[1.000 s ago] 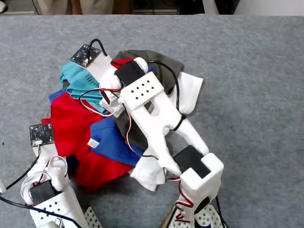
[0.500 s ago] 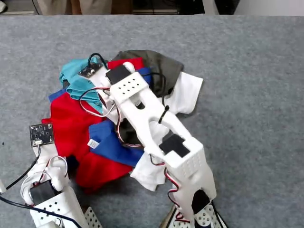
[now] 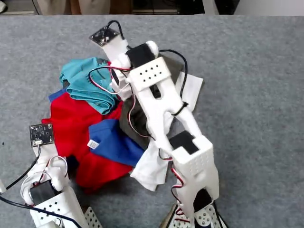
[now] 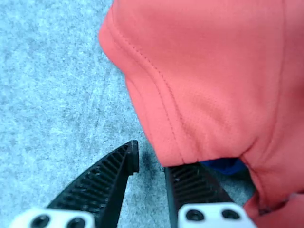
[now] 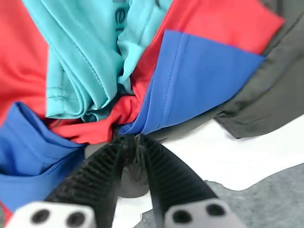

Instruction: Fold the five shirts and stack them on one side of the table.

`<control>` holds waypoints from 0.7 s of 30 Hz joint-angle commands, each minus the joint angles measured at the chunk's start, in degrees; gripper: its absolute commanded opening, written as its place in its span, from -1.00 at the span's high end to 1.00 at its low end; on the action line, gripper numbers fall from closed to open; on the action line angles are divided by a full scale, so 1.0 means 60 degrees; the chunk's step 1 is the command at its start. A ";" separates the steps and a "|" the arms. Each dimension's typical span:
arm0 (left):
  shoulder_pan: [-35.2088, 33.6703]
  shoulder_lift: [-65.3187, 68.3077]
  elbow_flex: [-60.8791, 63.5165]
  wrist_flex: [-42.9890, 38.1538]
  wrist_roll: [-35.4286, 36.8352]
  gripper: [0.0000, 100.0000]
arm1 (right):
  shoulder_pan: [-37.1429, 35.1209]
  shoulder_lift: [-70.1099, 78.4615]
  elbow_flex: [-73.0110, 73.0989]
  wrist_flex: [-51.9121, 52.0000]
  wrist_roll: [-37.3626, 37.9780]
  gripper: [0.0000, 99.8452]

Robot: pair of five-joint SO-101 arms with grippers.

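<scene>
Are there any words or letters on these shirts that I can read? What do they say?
Teal shirt: it has dark letters, but they are half hidden in a fold and cannot be read.
White tag on the blue shirt: the print is too small to read.
No text here reads clearly.
</scene>
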 commanded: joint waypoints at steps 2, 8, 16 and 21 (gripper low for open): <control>-0.0029 -0.0066 0.0103 0.0059 -0.0029 0.82 | 0.0403 -0.1736 -0.0901 0.0132 -0.0044 0.99; -0.0029 -0.0066 0.0103 0.0059 -0.0029 0.82 | 0.1634 -0.2308 -0.2601 -0.0425 -0.0088 0.99; -0.0029 -0.0066 0.0103 0.0059 -0.0029 0.82 | 0.2132 -0.2117 -0.3656 -0.1172 -0.0103 0.99; -0.0029 -0.0066 0.0103 0.0059 -0.0029 0.82 | 0.1897 -0.2161 -0.3905 -0.1333 -0.0103 0.99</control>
